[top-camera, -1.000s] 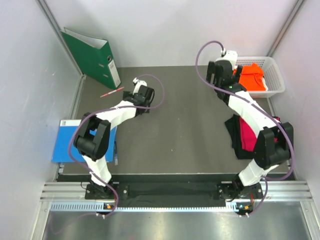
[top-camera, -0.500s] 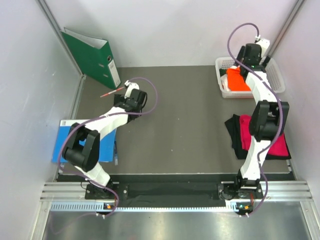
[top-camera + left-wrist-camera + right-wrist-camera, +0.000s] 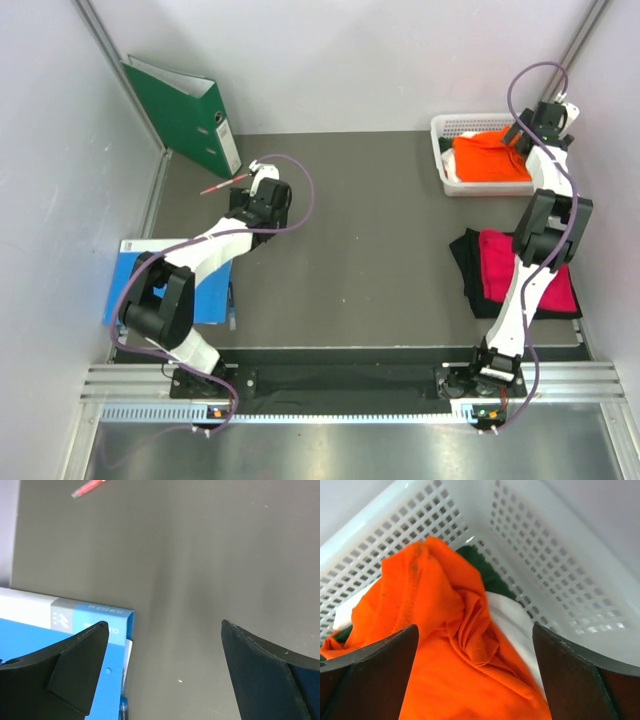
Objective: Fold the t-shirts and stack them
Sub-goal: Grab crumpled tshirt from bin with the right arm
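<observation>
In the upper right of the top view, the right gripper [image 3: 530,138] hangs over the white basket [image 3: 441,172]. Its jaws are wide apart and hold nothing. The wrist view looks down at a slant between the two dark fingers [image 3: 367,675] at the orange t-shirt [image 3: 455,650], which lies crumpled in the basket. A white t-shirt [image 3: 512,625] with dark green trim peeks out from under it, next to the basket's holey wall.

Lower down on the right side of the gray table [image 3: 380,250], the pink t-shirt [image 3: 497,268] lies on top of the black t-shirt [image 3: 463,262].

In the middle left, the left gripper [image 3: 262,192] is above the bare table – its jaws are wide apart and hold nothing too. A red pen [image 3: 222,184] lies just beside it. A blue folder [image 3: 125,285] lies flat at the left edge, and a green binder [image 3: 185,115] stands in the upper left corner.
</observation>
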Robot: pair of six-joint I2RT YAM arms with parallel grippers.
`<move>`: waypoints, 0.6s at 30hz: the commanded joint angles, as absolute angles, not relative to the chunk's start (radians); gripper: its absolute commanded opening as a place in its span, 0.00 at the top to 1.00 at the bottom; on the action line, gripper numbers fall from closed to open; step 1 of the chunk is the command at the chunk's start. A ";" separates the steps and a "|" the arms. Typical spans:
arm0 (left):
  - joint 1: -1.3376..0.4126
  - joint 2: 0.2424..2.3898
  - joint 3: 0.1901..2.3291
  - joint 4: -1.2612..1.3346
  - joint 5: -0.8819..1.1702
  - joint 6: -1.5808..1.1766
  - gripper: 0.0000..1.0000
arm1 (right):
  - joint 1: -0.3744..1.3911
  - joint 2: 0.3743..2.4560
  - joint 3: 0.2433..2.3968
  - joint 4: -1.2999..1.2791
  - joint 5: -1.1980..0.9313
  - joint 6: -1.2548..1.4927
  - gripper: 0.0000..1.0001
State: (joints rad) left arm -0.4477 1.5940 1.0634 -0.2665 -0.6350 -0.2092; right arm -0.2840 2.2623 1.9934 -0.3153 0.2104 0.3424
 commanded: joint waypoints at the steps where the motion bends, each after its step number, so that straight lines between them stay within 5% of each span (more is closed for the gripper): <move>1: -0.449 1.529 1.043 -0.202 -0.601 -0.206 0.02 | -0.275 2.304 2.045 -0.324 0.163 0.368 0.06; 5: -0.449 1.525 1.040 -0.199 -0.609 -0.199 0.02 | -0.275 2.332 2.043 -0.321 0.133 0.374 0.21; 9: -0.448 1.528 1.043 -0.210 -0.618 -0.204 0.02 | -0.278 2.339 2.039 -0.328 0.129 0.382 0.92; 11: -0.449 1.529 1.045 -0.213 -0.618 -0.209 0.02 | -0.278 2.326 2.017 -0.313 0.126 0.383 1.00; 18: -0.449 1.519 1.039 -0.219 -0.615 -0.224 0.02 | -0.276 2.153 1.890 -0.223 0.084 0.410 1.00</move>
